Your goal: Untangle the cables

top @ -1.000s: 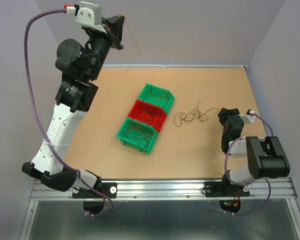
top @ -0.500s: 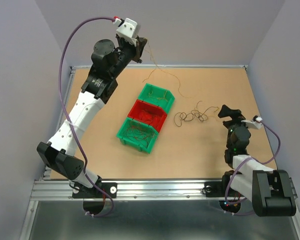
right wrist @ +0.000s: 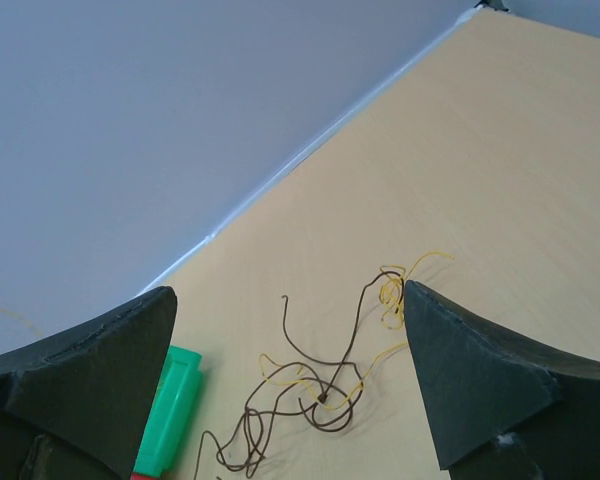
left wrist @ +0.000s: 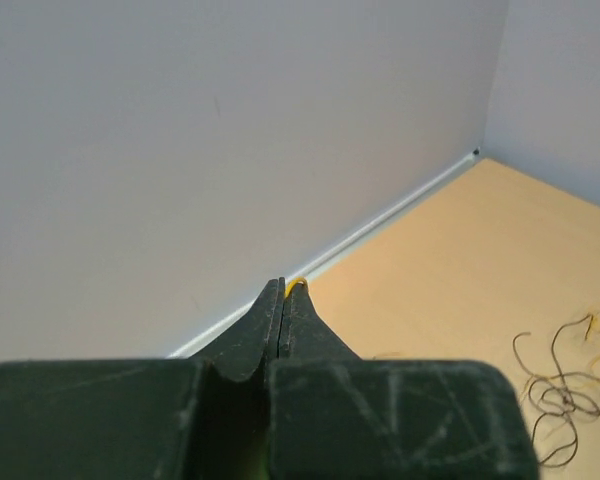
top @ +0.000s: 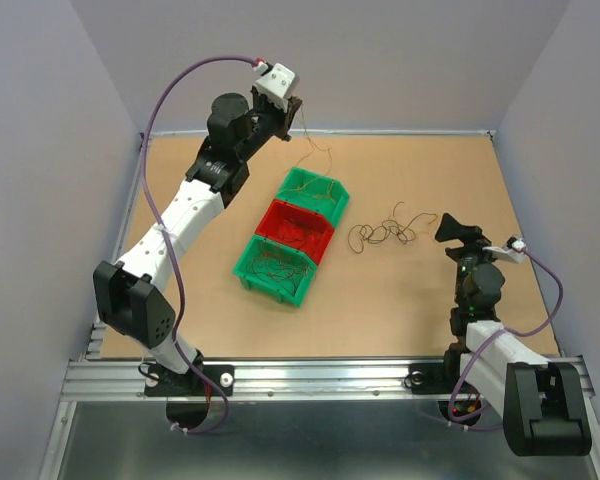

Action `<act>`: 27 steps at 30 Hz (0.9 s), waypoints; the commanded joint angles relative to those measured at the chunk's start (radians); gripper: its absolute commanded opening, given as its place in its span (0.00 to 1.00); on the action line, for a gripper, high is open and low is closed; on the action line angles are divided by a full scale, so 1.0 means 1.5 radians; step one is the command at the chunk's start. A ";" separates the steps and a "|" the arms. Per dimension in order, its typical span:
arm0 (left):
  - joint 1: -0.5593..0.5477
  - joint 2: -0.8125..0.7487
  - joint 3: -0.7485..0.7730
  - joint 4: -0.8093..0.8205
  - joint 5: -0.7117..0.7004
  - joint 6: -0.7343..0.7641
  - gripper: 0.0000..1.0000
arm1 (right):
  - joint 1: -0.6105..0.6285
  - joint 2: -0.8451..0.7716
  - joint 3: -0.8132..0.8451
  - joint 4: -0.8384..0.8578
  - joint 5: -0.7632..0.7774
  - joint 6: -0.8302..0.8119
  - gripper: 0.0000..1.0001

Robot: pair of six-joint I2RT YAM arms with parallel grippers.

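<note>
A loose clump of thin brown and yellow cables [top: 383, 233] [right wrist: 325, 385] lies on the table right of the bins; it also shows low right in the left wrist view as cables [left wrist: 558, 385]. My left gripper [top: 288, 118] [left wrist: 283, 285] is raised at the back wall, shut on one thin yellow cable [left wrist: 298, 283]. That strand [top: 323, 152] hangs down over the far green bin [top: 315, 192]. My right gripper [top: 454, 228] [right wrist: 290, 292] stands wide open just right of the clump, with nothing between its fingers [right wrist: 480, 370].
Three bins sit in a diagonal row mid-table: the far green one, a red one [top: 296, 228] and a near green one [top: 274, 268] [right wrist: 170, 410], each holding thin wires. The back wall and side walls close in the table.
The left arm swung right and lower from the back-left corner, carrying its strand toward the far green bin. The right gripper opened wide and its arm rose.
</note>
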 commanded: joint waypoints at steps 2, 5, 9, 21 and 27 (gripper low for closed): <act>0.028 -0.008 -0.091 0.097 0.011 0.018 0.00 | -0.005 0.000 0.006 0.016 -0.067 -0.042 1.00; 0.053 0.001 -0.119 0.115 0.039 -0.005 0.00 | -0.005 0.008 0.015 0.017 -0.097 -0.049 1.00; 0.067 -0.013 -0.136 0.121 0.094 -0.031 0.00 | -0.005 0.022 0.029 0.027 -0.173 -0.064 1.00; 0.053 0.068 -0.157 0.108 0.084 0.078 0.00 | -0.004 0.176 0.079 0.155 -0.387 -0.073 0.98; 0.014 0.137 -0.138 0.085 0.002 0.237 0.00 | -0.002 0.169 0.056 0.202 -0.404 -0.068 0.97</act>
